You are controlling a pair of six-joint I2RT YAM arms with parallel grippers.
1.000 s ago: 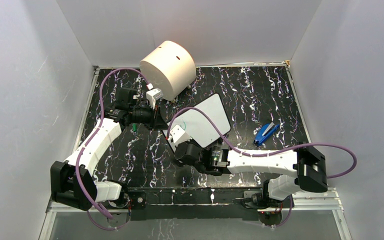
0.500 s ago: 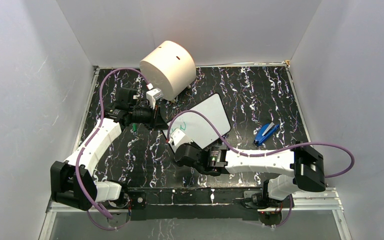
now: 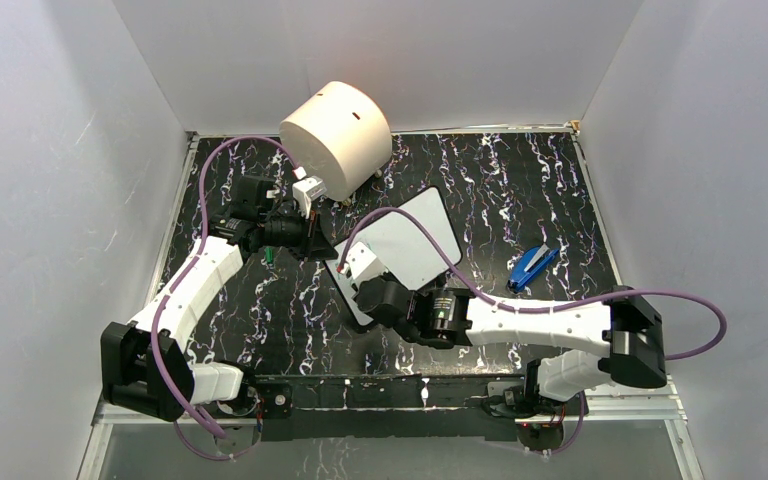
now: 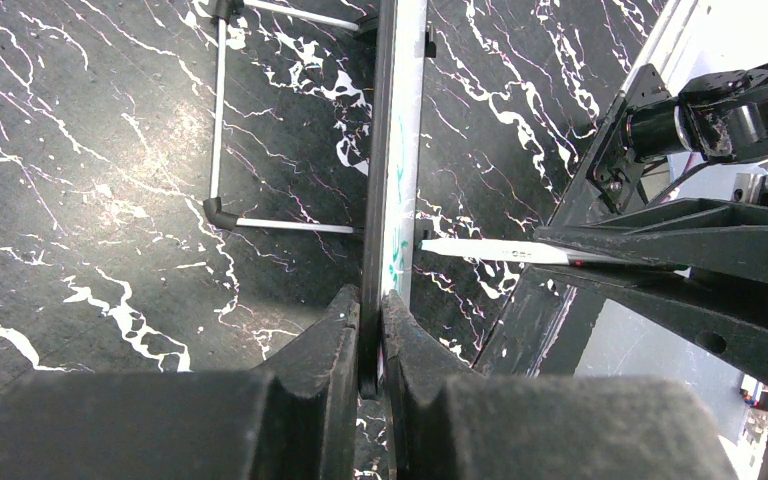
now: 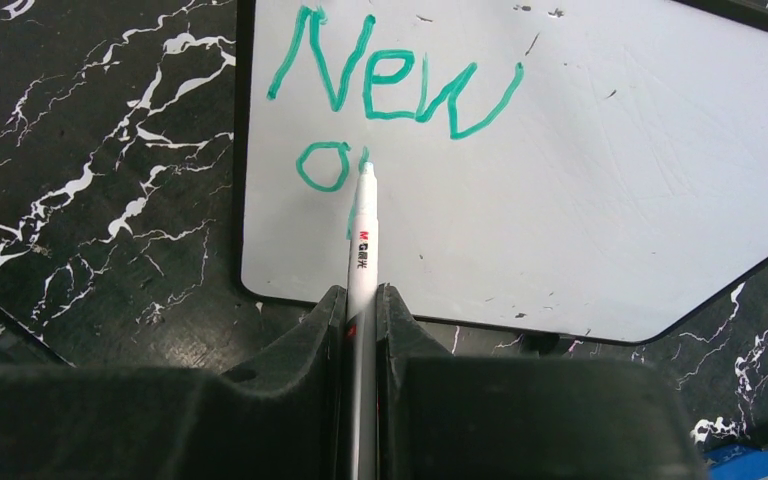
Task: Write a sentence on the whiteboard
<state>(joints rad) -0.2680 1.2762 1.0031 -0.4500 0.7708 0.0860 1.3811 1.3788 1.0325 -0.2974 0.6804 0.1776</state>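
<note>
Since a second ago my right elbow sits farther out from the whiteboard [image 3: 415, 240], which stands propped between both grippers. My right gripper [image 5: 360, 300] pinches a white marker [image 5: 362, 235], its tip touching the whiteboard just below "New" of the green sentence [image 5: 390, 80]. My left gripper [image 4: 370, 312], forearm reaching in, clamps the whiteboard's edge.

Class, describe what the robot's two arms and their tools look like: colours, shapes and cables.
Both the left arm and right arm have smooth white shells with boxy black joints. A thin purple cable loops along each. The left tool and right tool have matte black, wedge-shaped fingers.
</note>
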